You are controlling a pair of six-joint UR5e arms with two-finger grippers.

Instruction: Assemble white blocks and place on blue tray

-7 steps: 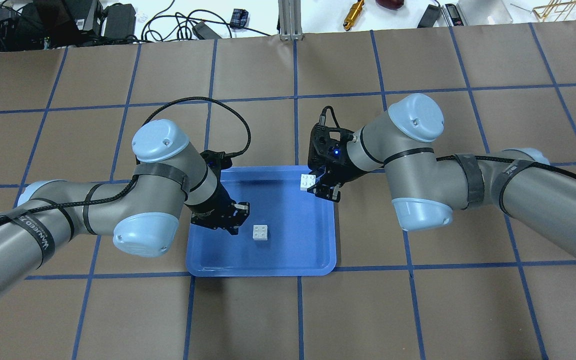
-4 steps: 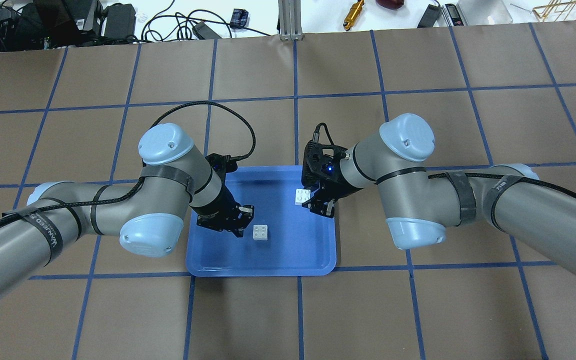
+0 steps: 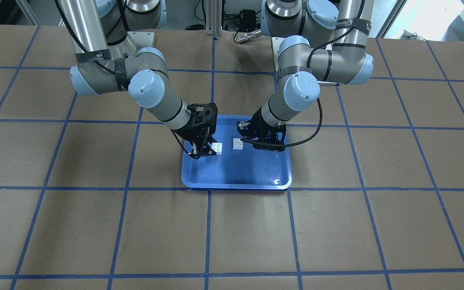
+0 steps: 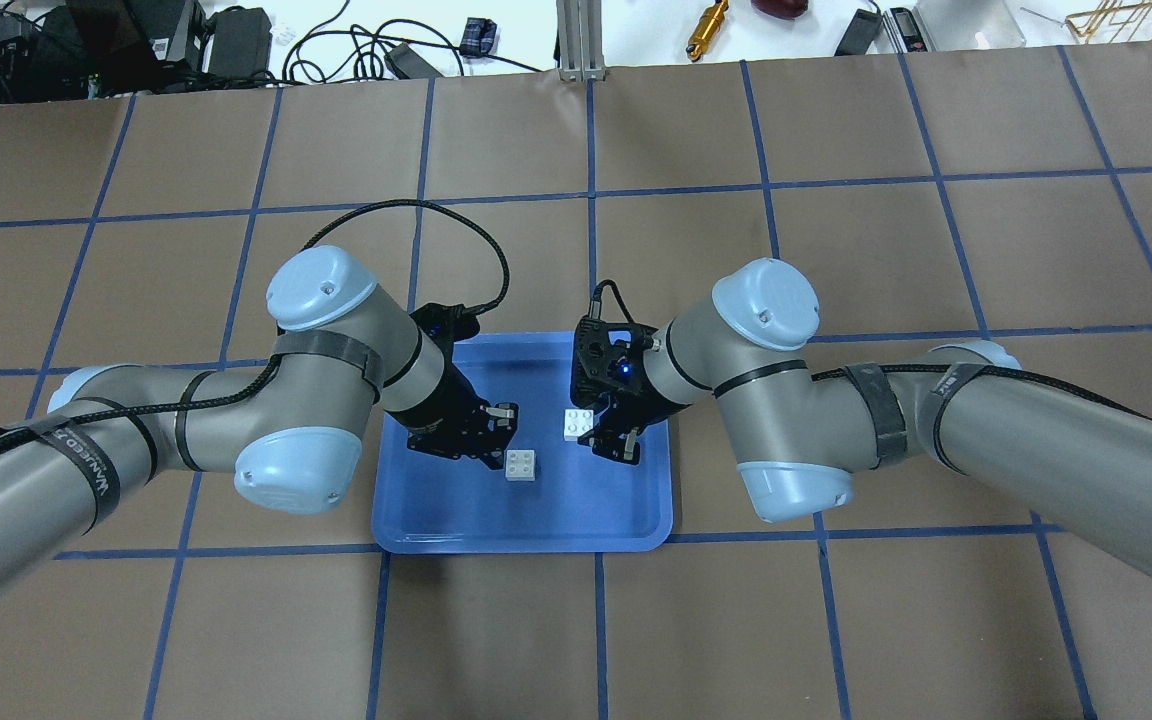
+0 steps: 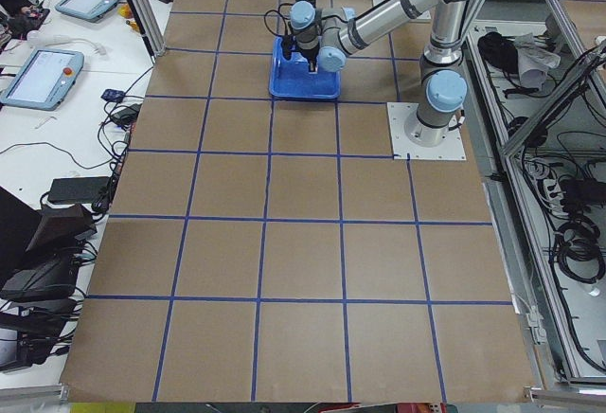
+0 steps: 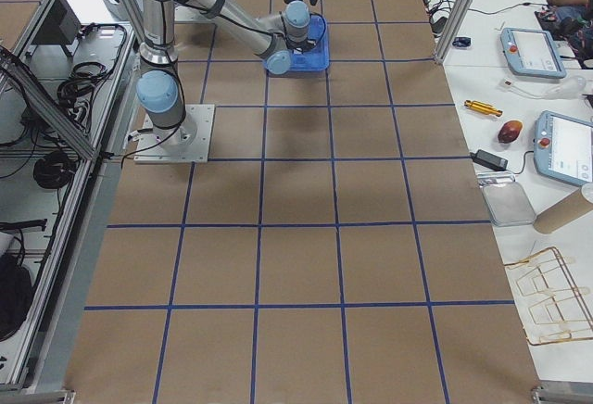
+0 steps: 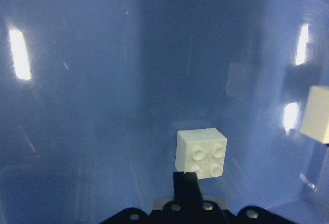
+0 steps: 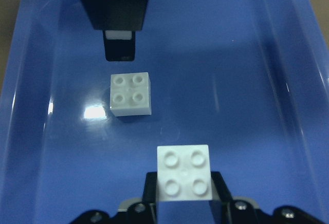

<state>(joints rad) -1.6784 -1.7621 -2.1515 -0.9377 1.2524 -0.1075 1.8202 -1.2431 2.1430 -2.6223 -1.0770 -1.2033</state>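
Note:
The blue tray (image 4: 556, 520) lies mid-table. One white block (image 4: 521, 465) lies studs up on its floor, also in the front view (image 3: 238, 143) and the left wrist view (image 7: 201, 152). My left gripper (image 4: 492, 455) is shut and empty, its tip close beside that block's left side; I cannot tell if it touches. My right gripper (image 4: 591, 432) is shut on a second white block (image 4: 578, 424), studs up, held a little above the tray floor, behind and right of the lying block. The right wrist view shows both the held block (image 8: 183, 170) and the lying block (image 8: 131, 94).
The table is brown paper with a blue tape grid. Beyond its far edge are cables, a metal post (image 4: 581, 40) and a brass tool (image 4: 706, 25). Both forearms reach in over the table on either side of the tray.
My right gripper has carried its white block leftward and nearer, from the tray's right rim toward the lying block. My left gripper has shifted right, up to the lying block.

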